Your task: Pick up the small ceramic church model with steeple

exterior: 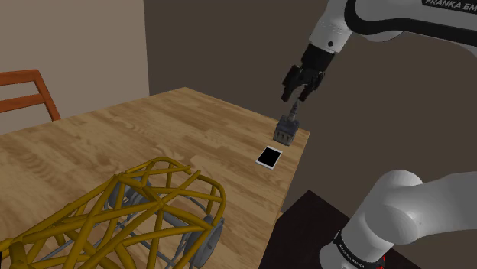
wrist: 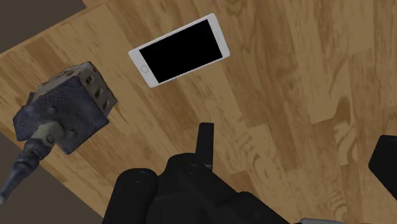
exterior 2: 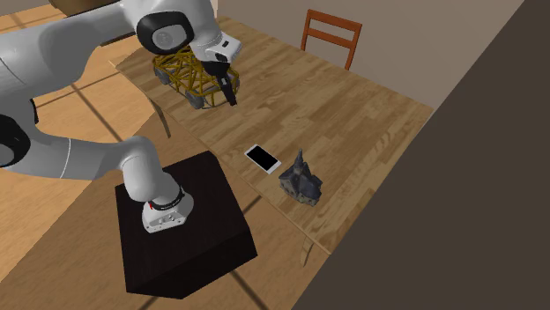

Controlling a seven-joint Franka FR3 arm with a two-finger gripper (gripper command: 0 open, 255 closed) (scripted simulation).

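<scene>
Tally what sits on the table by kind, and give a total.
Church model: 1
Phone: 1
Yellow wire-frame object: 1
Total: 3

white rounded arm (exterior: 405, 202) with dark joints, franka lettering and an all-black claw (exterior: 297, 100).

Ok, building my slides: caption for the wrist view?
Open gripper above a wooden table; grey church model and white phone side by side, neither yet grasped.

Wooden table (exterior: 153, 130), brown chair (exterior: 19, 79) behind; beige wall (exterior: 69, 38), dark wall (exterior: 222, 38).
</scene>
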